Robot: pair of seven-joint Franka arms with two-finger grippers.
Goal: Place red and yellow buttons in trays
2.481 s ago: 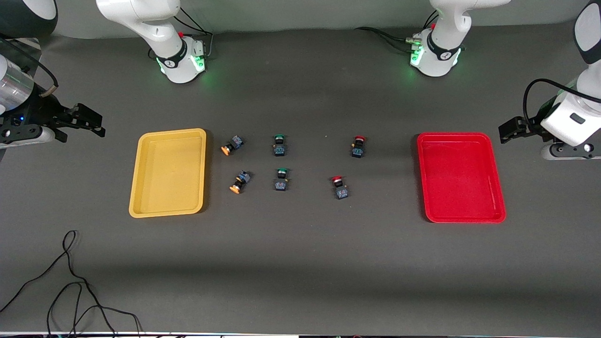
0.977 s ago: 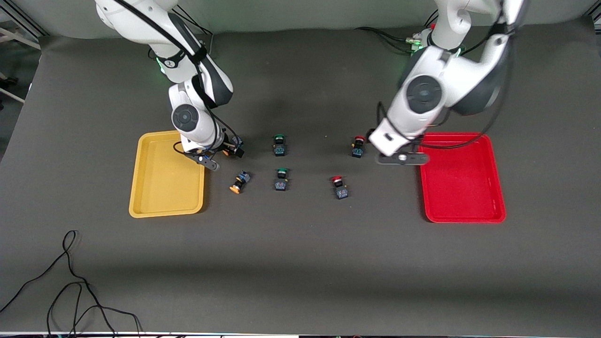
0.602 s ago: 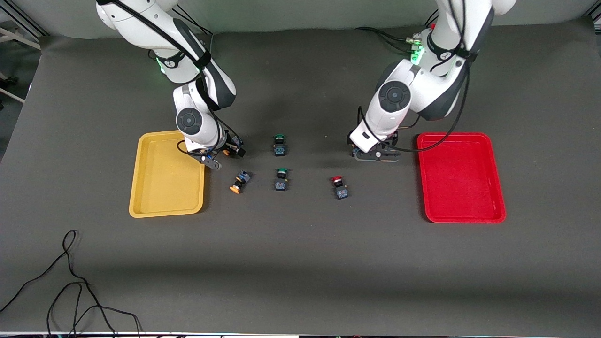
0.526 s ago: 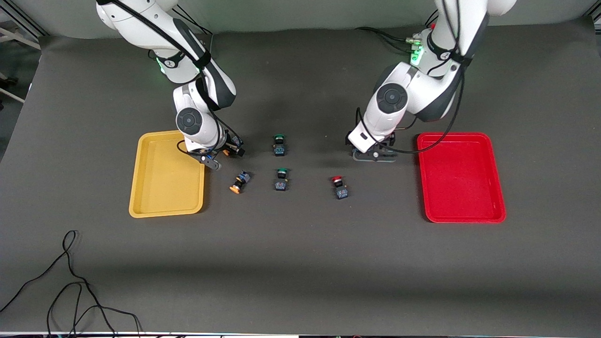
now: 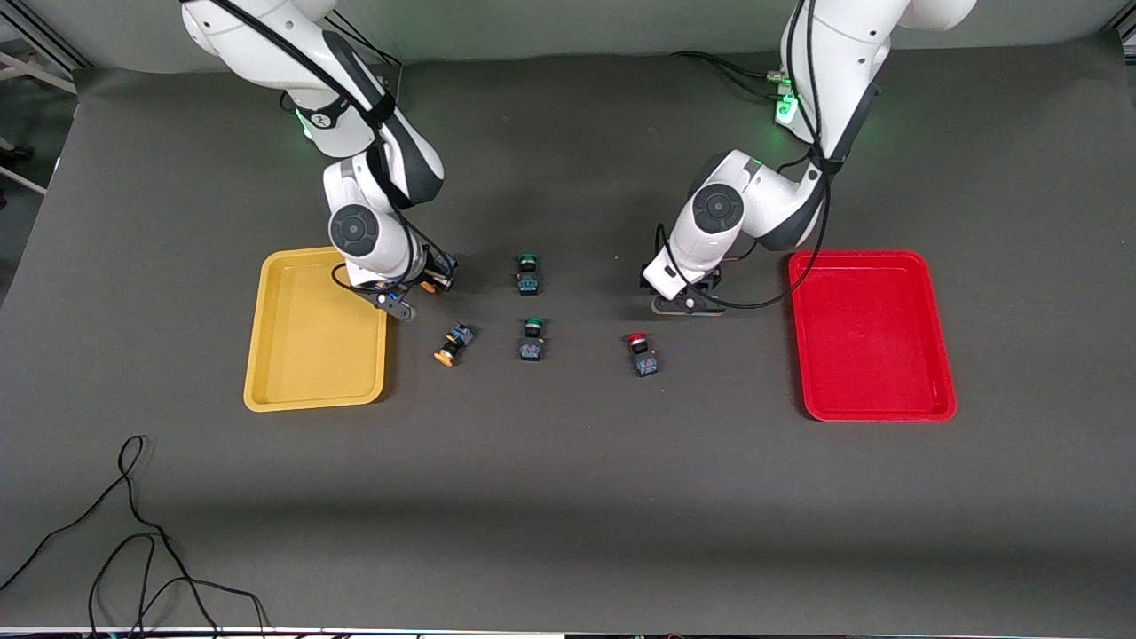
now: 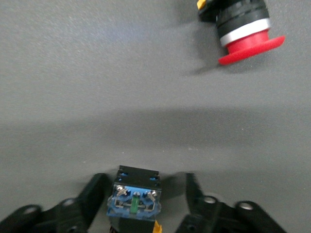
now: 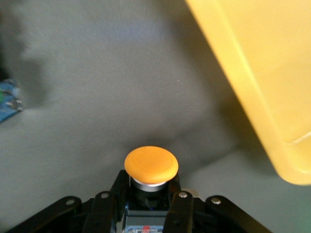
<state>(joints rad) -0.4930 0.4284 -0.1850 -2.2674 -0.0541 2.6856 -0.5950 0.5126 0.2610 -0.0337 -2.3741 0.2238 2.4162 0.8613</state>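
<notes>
The right claw (image 7: pixel 141 206) grips an orange-capped button (image 7: pixel 151 165) just beside the yellow tray (image 5: pixel 316 330), ready to carry it in, while the left claw (image 6: pixel 146 204) straddles a red button's blue body (image 6: pixel 134 200) unclosed, near the red tray (image 5: pixel 871 334).

Dark grey table (image 5: pixel 568 497), black cable (image 5: pixel 133 532)

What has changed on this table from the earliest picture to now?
Both arms swung in from the table's ends. The right gripper has closed on the yellow button beside the yellow tray. The left gripper came down around one red button, its fingers apart and not yet gripping. The other red button, the other yellow button, both green buttons and the red tray stayed put.
</notes>
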